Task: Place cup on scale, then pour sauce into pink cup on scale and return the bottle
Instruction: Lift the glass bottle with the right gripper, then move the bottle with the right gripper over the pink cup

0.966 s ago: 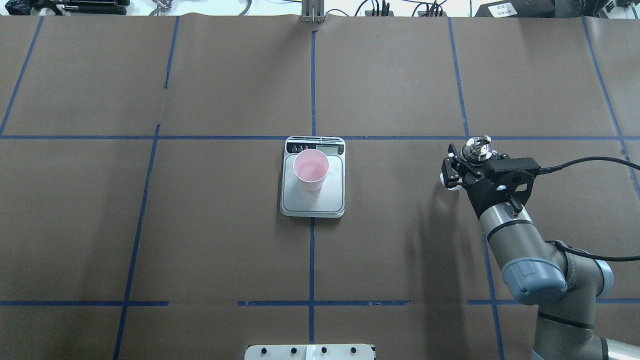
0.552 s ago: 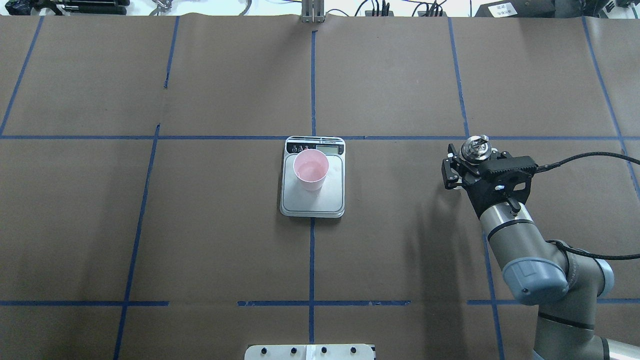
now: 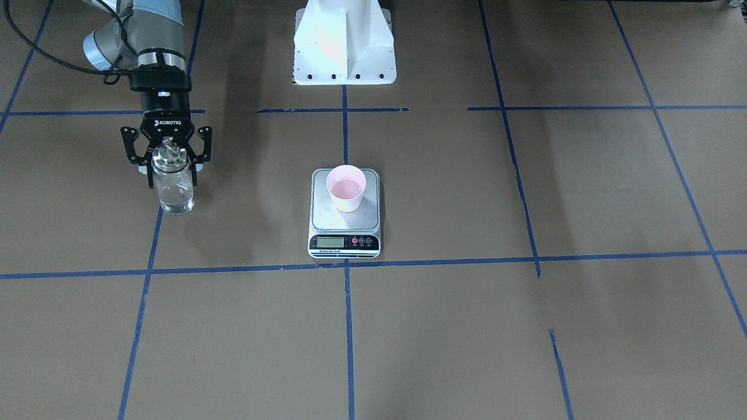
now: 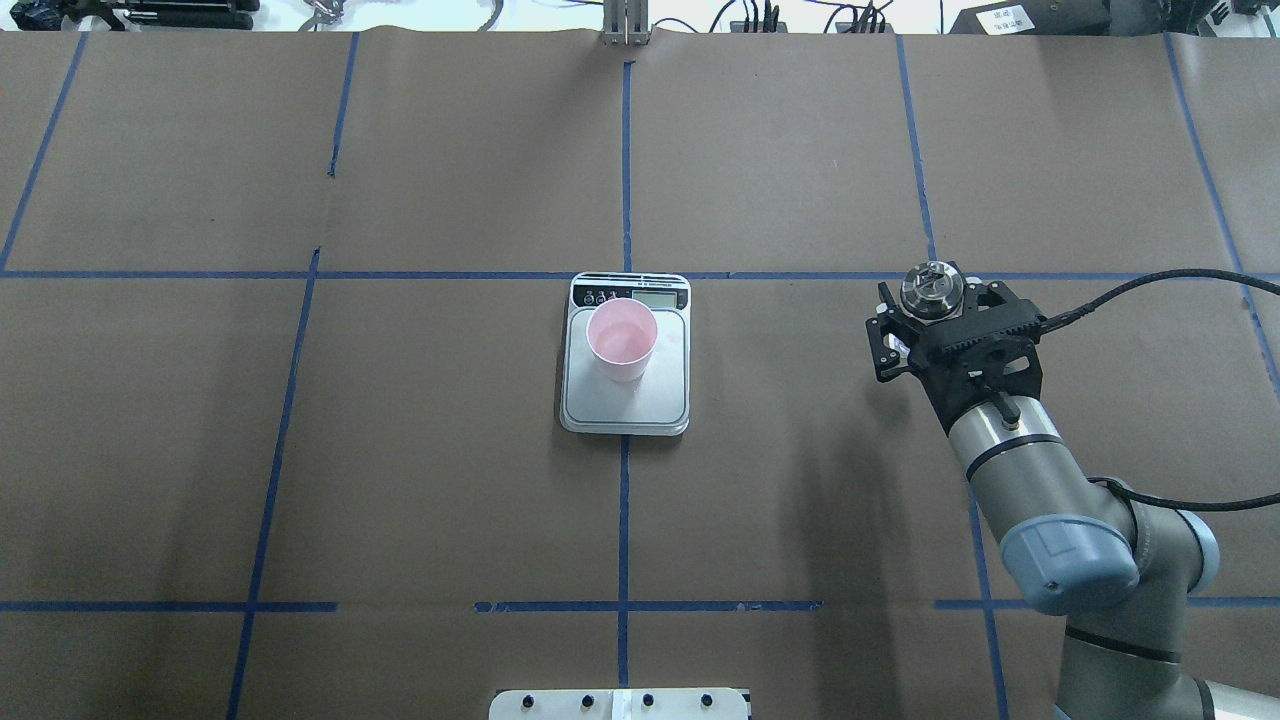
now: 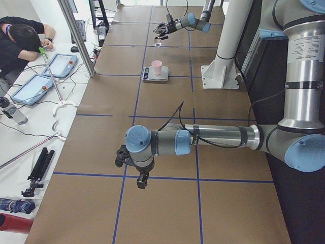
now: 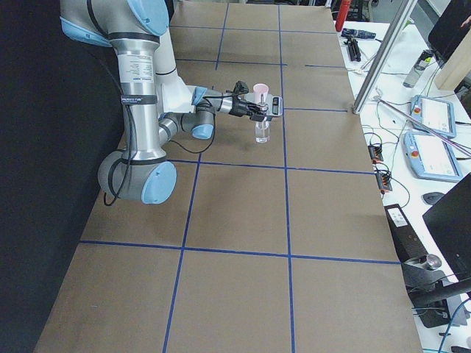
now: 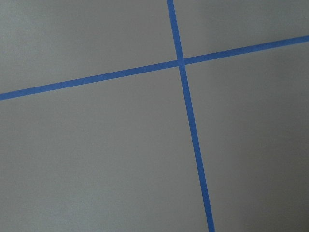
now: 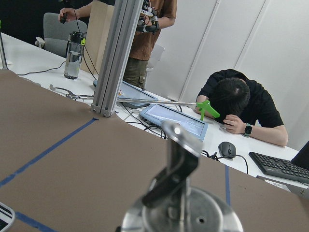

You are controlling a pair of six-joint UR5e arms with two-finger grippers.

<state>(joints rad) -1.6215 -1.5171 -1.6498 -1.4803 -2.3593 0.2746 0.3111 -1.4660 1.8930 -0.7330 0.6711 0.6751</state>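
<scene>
Right gripper [image 3: 166,165] closed, fingers either side of upright bottle [image 3: 173,186], clamping it; bottle held above table well apart from scale [image 3: 345,224]. Cup [image 3: 346,187] on scale. Left gripper [image 5: 131,163]: open, empty.

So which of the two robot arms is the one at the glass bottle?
The right arm: its gripper holds the bottle up, fingers closed on it by the cap. The left gripper hangs over bare table, far from everything.

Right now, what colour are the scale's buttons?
Red, on the scale's black panel; clearest in the front-facing view.
</scene>
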